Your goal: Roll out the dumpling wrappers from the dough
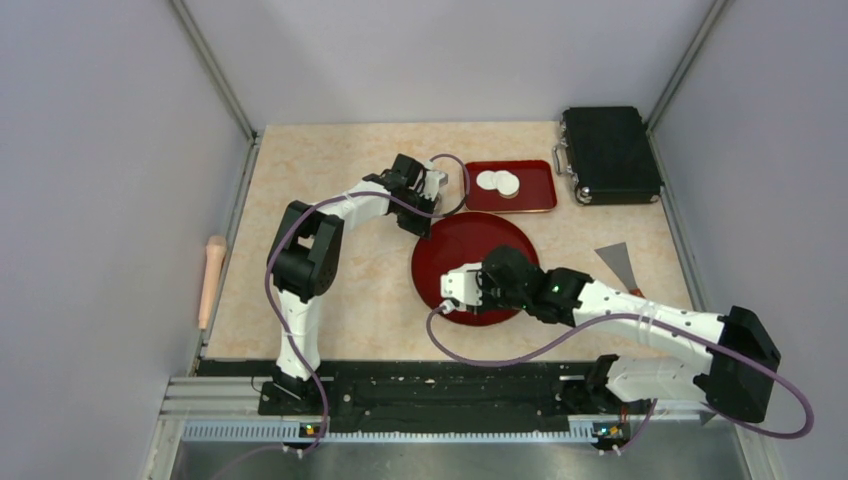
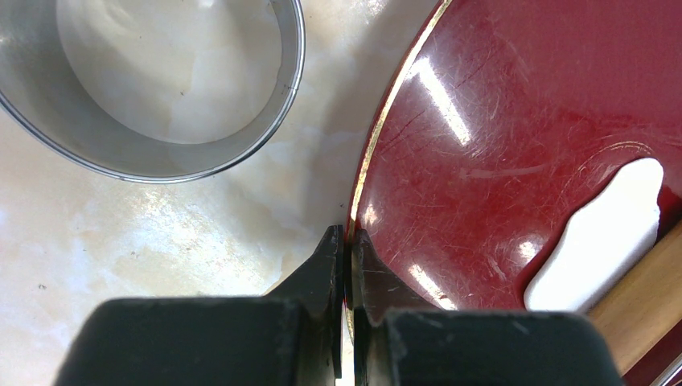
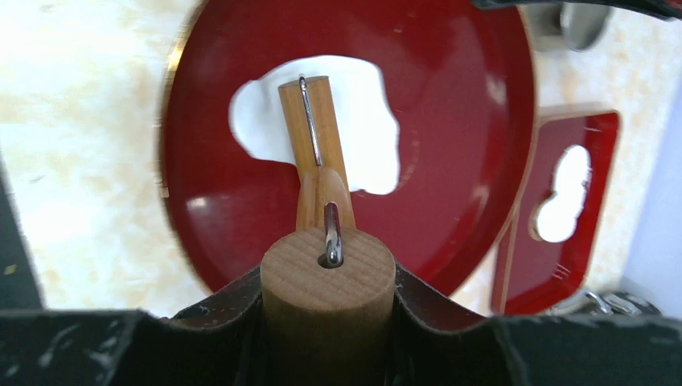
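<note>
- Pale marbled table (image 1: 340, 290), grey walls; three dumpling wrappers (image 1: 498, 182) wait on the rectangular tray (image 1: 535, 190).
- The dough (image 3: 362, 121) lies ragged on the round red plate (image 3: 450, 96).
- The right gripper (image 3: 328, 281) clamps the wooden roller (image 3: 312, 121) over it. The left gripper (image 2: 347, 249) is pinched onto the plate's rim.
- Pushing hard could skid the plate loose. Sticky dough might tear.

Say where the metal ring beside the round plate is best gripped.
The ring lies flat on the table, open end up, clear of the plate. Probably grip its thin wall from straight above, one jaw inside, one outside.
</note>
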### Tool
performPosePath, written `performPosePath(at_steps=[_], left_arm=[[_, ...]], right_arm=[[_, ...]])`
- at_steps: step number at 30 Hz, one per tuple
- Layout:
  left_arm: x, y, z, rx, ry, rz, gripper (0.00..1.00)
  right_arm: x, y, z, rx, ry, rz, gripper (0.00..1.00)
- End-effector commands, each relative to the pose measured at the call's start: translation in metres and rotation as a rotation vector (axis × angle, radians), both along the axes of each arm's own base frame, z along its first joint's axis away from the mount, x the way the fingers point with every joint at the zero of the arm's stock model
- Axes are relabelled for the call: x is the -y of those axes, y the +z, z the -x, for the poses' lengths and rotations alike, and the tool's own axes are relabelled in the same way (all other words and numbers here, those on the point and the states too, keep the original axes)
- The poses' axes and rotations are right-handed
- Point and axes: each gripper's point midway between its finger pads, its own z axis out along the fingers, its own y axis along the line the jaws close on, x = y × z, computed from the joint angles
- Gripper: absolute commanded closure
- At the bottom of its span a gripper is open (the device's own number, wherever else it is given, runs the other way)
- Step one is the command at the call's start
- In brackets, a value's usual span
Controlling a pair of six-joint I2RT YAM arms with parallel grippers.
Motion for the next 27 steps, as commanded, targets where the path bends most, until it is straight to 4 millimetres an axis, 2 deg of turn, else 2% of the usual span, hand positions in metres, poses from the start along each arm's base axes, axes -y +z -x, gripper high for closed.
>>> performPosePath(at_steps=[1, 3, 6, 9, 14, 17, 21, 27], left_arm=[[-0.018, -0.028, 0.003, -0.018, 0.009, -0.096, 1.00], [-0.018, -0.028, 0.003, -0.018, 0.008, -0.095, 1.00], [-0.018, -0.028, 0.003, -0.017, 0.007, -0.095, 1.00], [-0.018, -0.027, 0.003, -0.018, 0.007, -0.094, 1.00], [-0.018, -0.027, 0.003, -0.018, 0.006, -0.093, 1.00], [-0.018, -0.026, 0.003, -0.015, 0.006, -0.092, 1.00], [-0.018, -0.026, 0.003, -0.016, 0.003, -0.088, 1.00], [-0.018, -0.025, 0.003, -0.014, 0.006, -0.087, 1.00]], right_arm=[[-0.012, 0.073, -0.049, 0.228, -0.126, -0.198, 1.00], [-0.016, 0.094, -0.062, 0.291, -0.150, -0.272, 1.00], [-0.023, 0.096, -0.067, 0.295, -0.129, -0.296, 1.00], [-0.034, 0.080, -0.068, 0.249, -0.105, -0.279, 1.00], [-0.045, 0.042, -0.064, 0.165, -0.065, -0.222, 1.00], [-0.044, 0.014, -0.050, 0.096, -0.024, -0.150, 1.00], [-0.033, -0.022, -0.027, 0.016, 0.020, -0.030, 1.00], [-0.016, -0.047, 0.014, -0.151, 0.084, 0.056, 1.00]])
